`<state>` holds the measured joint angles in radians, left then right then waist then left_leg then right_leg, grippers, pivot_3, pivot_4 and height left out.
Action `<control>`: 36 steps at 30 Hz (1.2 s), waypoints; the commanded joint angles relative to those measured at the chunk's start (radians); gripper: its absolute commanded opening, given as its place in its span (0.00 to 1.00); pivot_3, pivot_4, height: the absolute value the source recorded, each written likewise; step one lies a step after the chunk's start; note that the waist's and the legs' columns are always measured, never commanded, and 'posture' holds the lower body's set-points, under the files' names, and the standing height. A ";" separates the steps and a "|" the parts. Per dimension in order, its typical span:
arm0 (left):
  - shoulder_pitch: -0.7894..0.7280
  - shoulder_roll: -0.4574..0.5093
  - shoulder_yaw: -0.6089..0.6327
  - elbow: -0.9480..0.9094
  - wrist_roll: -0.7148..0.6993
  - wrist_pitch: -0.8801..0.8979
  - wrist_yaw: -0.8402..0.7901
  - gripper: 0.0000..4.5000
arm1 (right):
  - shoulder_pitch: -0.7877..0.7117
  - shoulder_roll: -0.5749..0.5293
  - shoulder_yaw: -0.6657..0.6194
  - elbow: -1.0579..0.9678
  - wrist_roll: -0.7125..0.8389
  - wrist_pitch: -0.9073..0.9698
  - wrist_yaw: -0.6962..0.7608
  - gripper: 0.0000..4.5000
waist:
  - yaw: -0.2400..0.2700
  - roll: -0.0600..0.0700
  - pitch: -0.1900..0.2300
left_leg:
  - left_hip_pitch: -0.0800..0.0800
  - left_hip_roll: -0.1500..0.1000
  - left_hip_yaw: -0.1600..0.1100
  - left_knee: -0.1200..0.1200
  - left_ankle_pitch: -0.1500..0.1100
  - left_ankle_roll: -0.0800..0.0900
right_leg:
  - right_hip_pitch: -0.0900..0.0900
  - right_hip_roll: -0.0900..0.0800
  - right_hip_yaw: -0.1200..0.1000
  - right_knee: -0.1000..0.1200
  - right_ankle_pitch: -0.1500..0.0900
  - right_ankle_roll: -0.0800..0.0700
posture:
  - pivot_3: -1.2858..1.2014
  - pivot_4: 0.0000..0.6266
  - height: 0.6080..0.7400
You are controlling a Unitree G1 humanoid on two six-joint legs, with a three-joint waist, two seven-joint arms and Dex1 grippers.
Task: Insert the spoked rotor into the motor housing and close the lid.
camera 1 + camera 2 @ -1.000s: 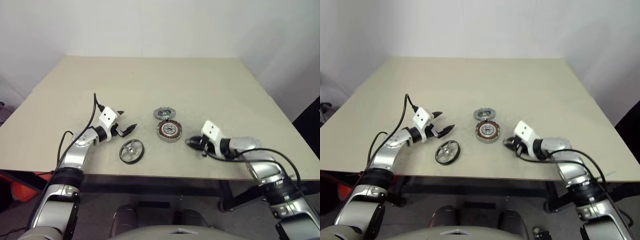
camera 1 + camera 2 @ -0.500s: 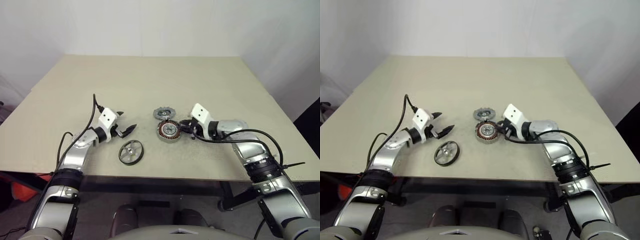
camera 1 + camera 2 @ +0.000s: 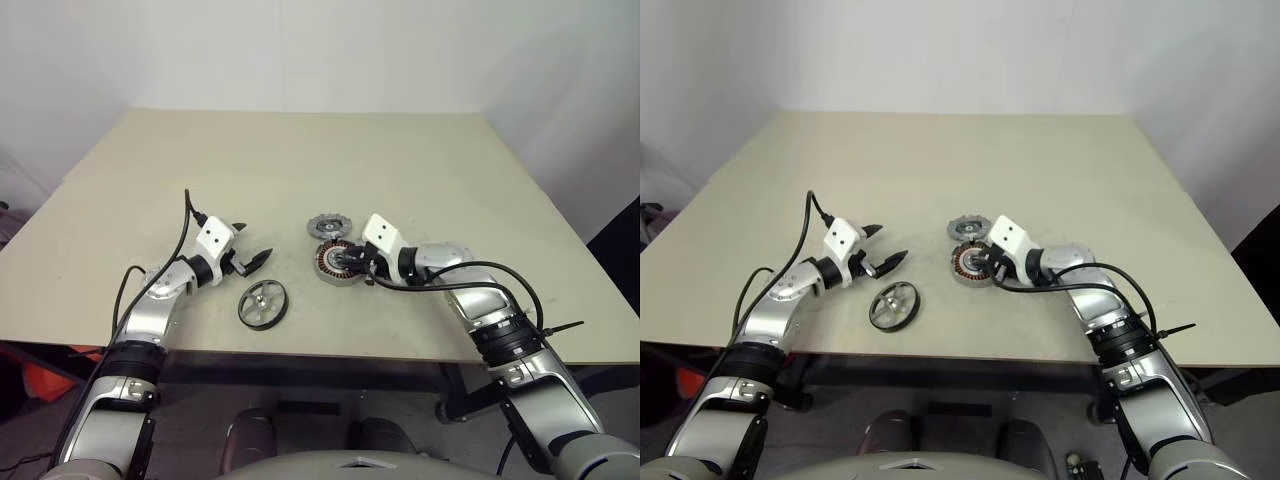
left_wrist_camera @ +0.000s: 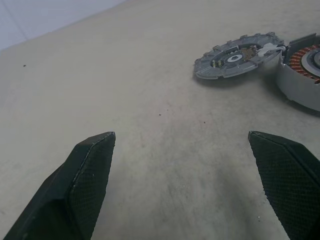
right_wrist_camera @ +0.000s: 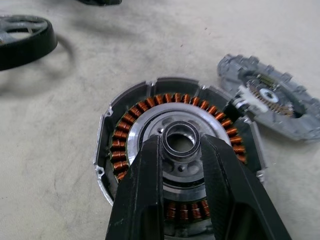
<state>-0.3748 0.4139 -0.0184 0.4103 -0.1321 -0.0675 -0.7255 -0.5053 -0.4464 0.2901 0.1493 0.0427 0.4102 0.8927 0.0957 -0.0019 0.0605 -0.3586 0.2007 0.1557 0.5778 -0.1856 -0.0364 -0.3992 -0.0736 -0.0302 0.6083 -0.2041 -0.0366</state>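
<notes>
Right gripper (image 5: 182, 165): two black fingers narrowed on either side of the silver centre hub of the motor housing (image 5: 150, 125), just right of centre in the right wrist frame. Whether the pads press the hub or only flank it cannot be told. Nothing is lifted.

Left gripper (image 3: 252, 261): fingers spread wide, holding nothing, poised above bare table (image 3: 300, 160), left of centre in the head view.

Motor housing: standing flat, copper windings ringed around the hub, centre of the head view, well apart from the table's near edge.

Spoked rotor (image 3: 263, 303): lying flat, lower left of centre in the head view, below the left gripper and apart from it; not yet inserted.

Lid (image 3: 325, 226): lying flat just above the housing in the head view; in the right wrist frame its edge appears to meet the housing rim at a small white tab (image 5: 252, 100).

Risks, as judged:
- With the right fingers parked on the hub, the seat is blocked; a rotor brought over now would likely strike them.
- A sideways pull on the hub could slide the housing and drag the adjoining lid.
- The rotor's flat lie gives a wide-spread gripper little edge to catch; it may skid instead of lifting.
- A tilted rotor could jam on the windings.
</notes>
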 commanded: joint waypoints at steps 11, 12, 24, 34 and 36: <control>-0.009 0.017 0.021 -0.038 -0.006 -0.003 0.011 1.00 | -0.044 0.006 -0.006 0.059 -0.022 -0.047 -0.001 0.32 | 0.000 0.000 0.000 | 0.000 0.000 0.000 0.000 0.000 -0.001 | 0.000 0.000 0.000 0.000 0.000 0.000 | 0.52 0.00 1.00; -0.009 0.018 0.021 -0.038 -0.006 -0.003 0.011 1.00 | -0.042 0.004 -0.008 0.057 -0.024 -0.053 -0.004 0.37 | 0.000 0.000 0.000 | 0.000 0.000 0.000 0.000 0.000 -0.001 | 0.000 0.000 0.000 0.000 0.000 0.000 | 0.52 0.00 1.00; -0.014 0.018 0.015 -0.029 -0.005 -0.006 0.008 1.00 | -0.066 0.016 -0.050 -0.001 0.017 -0.030 -0.007 0.99 | 0.000 0.000 0.000 | 0.000 0.000 0.000 0.000 0.000 0.000 | -0.001 0.000 0.000 0.000 0.000 0.000 | 0.52 0.00 1.00; -0.010 0.021 0.017 -0.034 -0.002 -0.006 0.014 1.00 | -0.087 0.056 -0.045 0.063 0.009 -0.037 -0.021 0.62 | -0.001 0.000 0.000 | -0.001 0.000 0.000 0.000 0.000 0.000 | -0.001 0.000 0.000 0.000 0.000 0.000 | 0.52 0.00 1.00; -0.009 0.021 0.018 -0.035 -0.002 -0.005 0.016 1.00 | -0.092 0.059 -0.045 0.076 0.003 -0.043 -0.028 0.47 | 0.000 0.000 0.000 | -0.001 0.000 0.000 0.000 0.000 0.000 | -0.001 0.000 0.000 0.000 0.000 0.000 | 0.52 0.00 1.00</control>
<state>-0.3749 0.4226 -0.0184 0.4100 -0.1318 -0.0662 -0.7151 -0.5706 -0.3903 0.2587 0.2311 0.0421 0.3807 0.8696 0.0953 -0.0019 0.0606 -0.3600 0.2007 0.1558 0.5778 -0.1853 -0.0369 -0.4007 -0.0735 -0.0302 0.6086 -0.2040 -0.0366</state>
